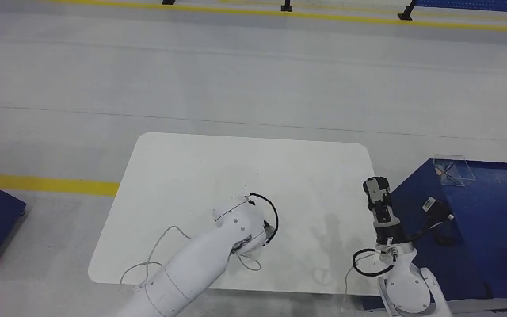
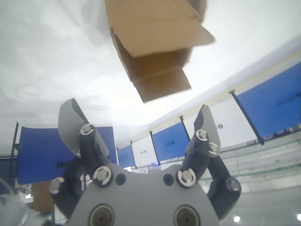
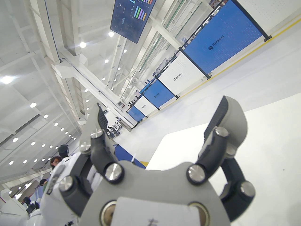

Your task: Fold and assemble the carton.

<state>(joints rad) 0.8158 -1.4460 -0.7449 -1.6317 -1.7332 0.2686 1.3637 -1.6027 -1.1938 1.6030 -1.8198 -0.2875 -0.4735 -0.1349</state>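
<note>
A brown cardboard carton (image 2: 150, 24) lies on the white table (image 2: 42, 48), partly folded, with one flap sticking out flat and an open side facing my left gripper (image 2: 136, 107). That gripper is open and empty, a short way back from the carton and not touching it. In the top view the left arm's wrist (image 1: 242, 226) hangs over the table's (image 1: 198, 174) near middle. My right gripper (image 3: 164, 104) is open and empty, raised by the table's right edge (image 3: 270, 142) and pointing out toward the hall; from above the right gripper (image 1: 378, 190) sits at that edge.
A blue stand (image 1: 467, 238) is right of the table, with a clear plastic tray (image 1: 453, 169) on its far corner and cables beside the right arm. Another blue object (image 1: 8, 215) is at the left edge. A row of blue and white partition panels (image 3: 221, 45) lines the hall.
</note>
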